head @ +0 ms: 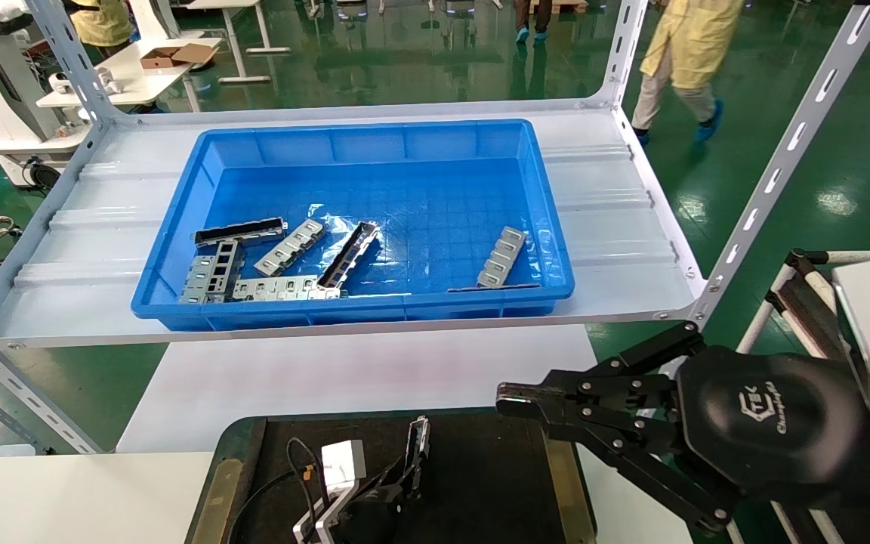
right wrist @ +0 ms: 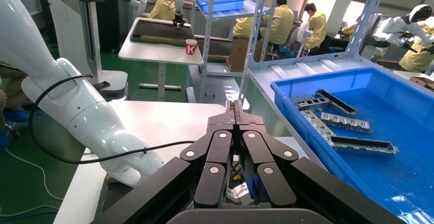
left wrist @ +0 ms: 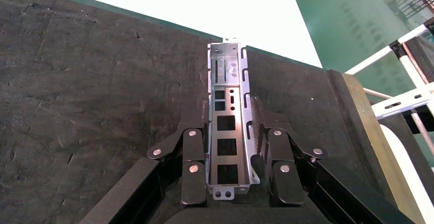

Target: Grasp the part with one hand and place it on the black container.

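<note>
The floor of the room is shiny green, and people in yellow coats (head: 688, 45) stand and walk behind the work place. A white metal shelf (head: 616, 227) with perforated posts carries a blue plastic bin (head: 374, 140). Inside the bin lie several loose metal pieces: flat silver strips with square holes (head: 291, 245) and two darker channel strips (head: 240, 230). Below the shelf there is a white bench (head: 359, 378), and on it, close to the robot, lies the black container (head: 480, 468), a wide flat tray with a matte, slightly scratched surface and a brass-coloured strip along each side.

The left hand (left wrist: 235, 168) is low over the black container, with a white box and a black cable at its wrist. Its black link fingers (left wrist: 192, 165) are closed on the part (left wrist: 228, 127), one on each long side wall. The part is a long narrow channel of silver-grey sheet metal with raised walls and rectangular cut-outs in its floor. It points away from the hand, above the dark surface. I cannot tell if its far end touches the tray.

The right hand (head: 514, 400) hangs just beside the right edge of the container, above the bench. Its fingers are pressed together and hold nothing.
</note>
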